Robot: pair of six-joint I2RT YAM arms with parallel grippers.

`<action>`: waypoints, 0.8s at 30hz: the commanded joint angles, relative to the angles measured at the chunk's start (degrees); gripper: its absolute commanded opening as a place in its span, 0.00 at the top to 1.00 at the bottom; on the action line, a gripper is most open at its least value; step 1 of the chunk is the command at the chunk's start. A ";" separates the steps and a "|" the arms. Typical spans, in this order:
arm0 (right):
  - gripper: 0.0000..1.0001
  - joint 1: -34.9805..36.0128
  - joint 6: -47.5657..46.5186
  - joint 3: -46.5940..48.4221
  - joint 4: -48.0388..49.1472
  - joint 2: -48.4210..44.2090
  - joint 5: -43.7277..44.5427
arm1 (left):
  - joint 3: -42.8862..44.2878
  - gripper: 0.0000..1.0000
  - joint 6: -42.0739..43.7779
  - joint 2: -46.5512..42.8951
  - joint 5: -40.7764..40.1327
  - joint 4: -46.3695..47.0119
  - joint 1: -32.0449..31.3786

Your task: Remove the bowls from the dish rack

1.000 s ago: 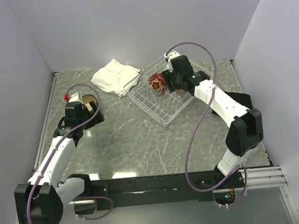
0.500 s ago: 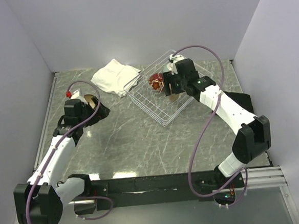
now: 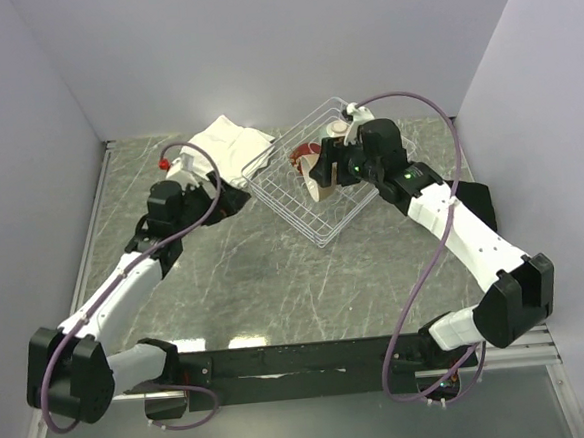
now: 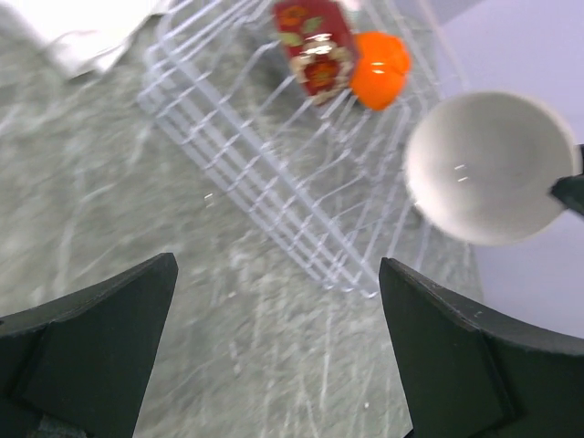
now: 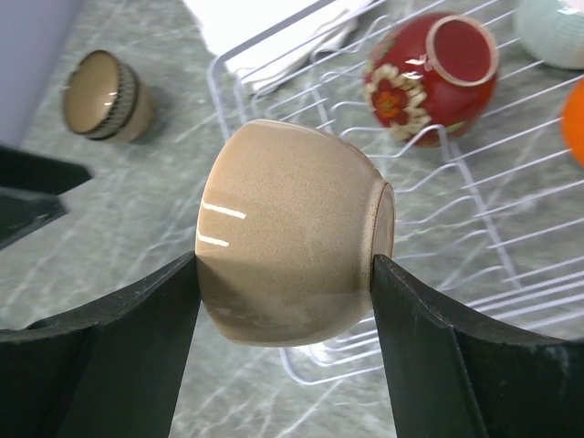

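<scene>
I have the grey marbled table (image 3: pixel 276 280) under both arms, and the rack (image 3: pixel 296 211) sits skewed on its far half, one corner pointing back toward the bases. A crumpled white cloth (image 3: pixel 222 149) lies just beside the rack's left corner. My left gripper (image 4: pixel 276 265) hangs over bare table short of the rack's left side, its jaws spread wide with nothing between them, facing the rack. My right gripper (image 5: pixel 285 274) is clamped on the tan bowl (image 5: pixel 287 228), one finger at its rim, the other at its foot. The tan bowl is turned on its side over the near part of the rack, foot ring toward my right and its pale inside facing the left gripper; I cannot tell whether it touches the wires. Farther back in the rack a red bowl (image 5: pixel 429 73) with a flower pattern lies on its side. A pale green bowl (image 5: pixel 552 27) sits behind it at the edge of the right wrist view. An orange piece (image 4: pixel 379 68) rests just beside the red bowl. A small brown bowl (image 5: pixel 100 96) stands upright on the table, well apart from the rack.
</scene>
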 commanded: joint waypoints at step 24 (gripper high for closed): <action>0.74 -0.40 23.26 -14.99 28.13 -9.67 -19.74 | 8.75 0.32 -9.12 20.52 5.77 20.67 -11.77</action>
